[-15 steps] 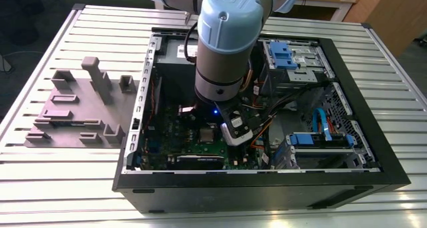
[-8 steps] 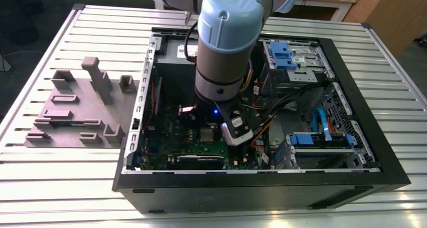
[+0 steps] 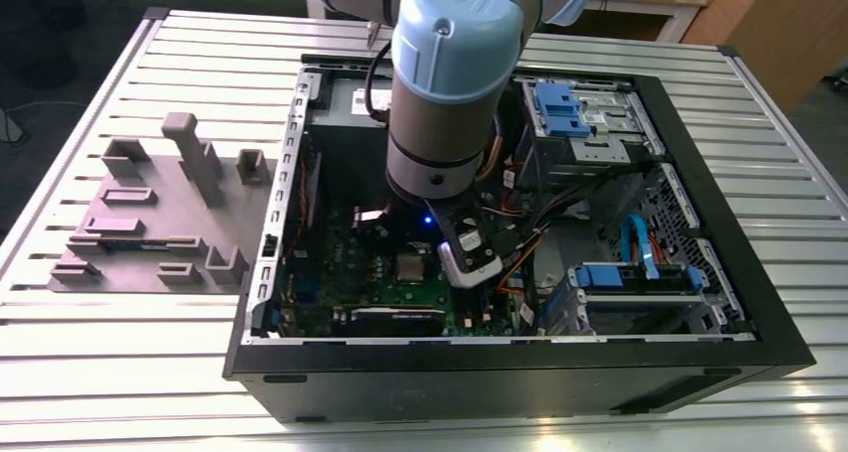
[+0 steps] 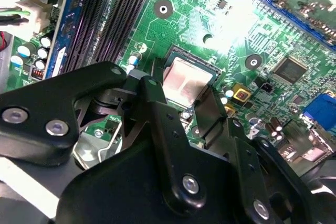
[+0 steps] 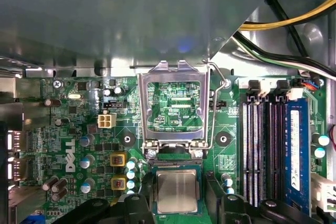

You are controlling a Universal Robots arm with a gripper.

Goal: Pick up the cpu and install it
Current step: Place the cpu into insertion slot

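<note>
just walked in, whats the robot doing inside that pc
A robot arm is reaching down into an open computer case, with its gripper over the green circuit board. The cpu is just above its socket, and the gripper's fingers hold it by its sides. The socket's metal clamp is flipped up, so the chip is not locked in yet.

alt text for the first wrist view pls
A silvery square cpu is just over the socket of a green motherboard, with the black gripper holding it. The socket's metal retention frame stands flipped open beside it, and memory slots run along one side of the board.
</note>
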